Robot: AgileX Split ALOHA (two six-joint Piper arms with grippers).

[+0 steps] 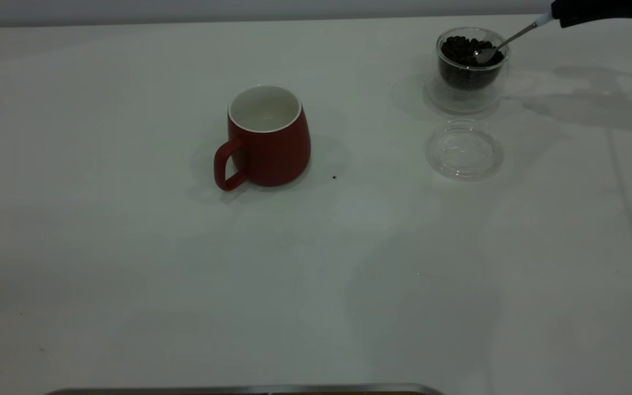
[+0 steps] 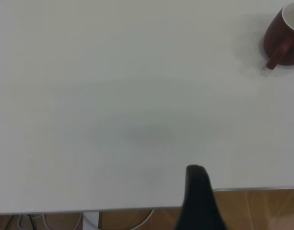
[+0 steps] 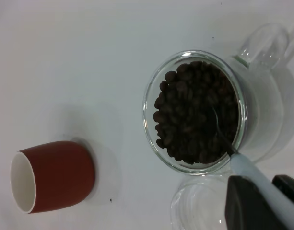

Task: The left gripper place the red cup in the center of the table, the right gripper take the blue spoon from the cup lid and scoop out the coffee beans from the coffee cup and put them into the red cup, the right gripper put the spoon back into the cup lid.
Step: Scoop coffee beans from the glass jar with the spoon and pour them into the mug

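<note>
Exterior view: at upper right, the black right gripper pinches the pale blue handle of the small steel blue spoon, bowl dipped among dark coffee beans in the clear glass coffee cup. Just below lies the flat clear cup lid. Centre-left on the white table stands the dark red cup. Whether the left gripper's jaws are spread, I cannot tell.

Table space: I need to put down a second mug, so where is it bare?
The table is bare across the near side and left of the red cup. A narrower bare strip lies between that cup and the cup lid. The far right corner is crowded: coffee cup, lid, blue spoon and right claw.
</note>
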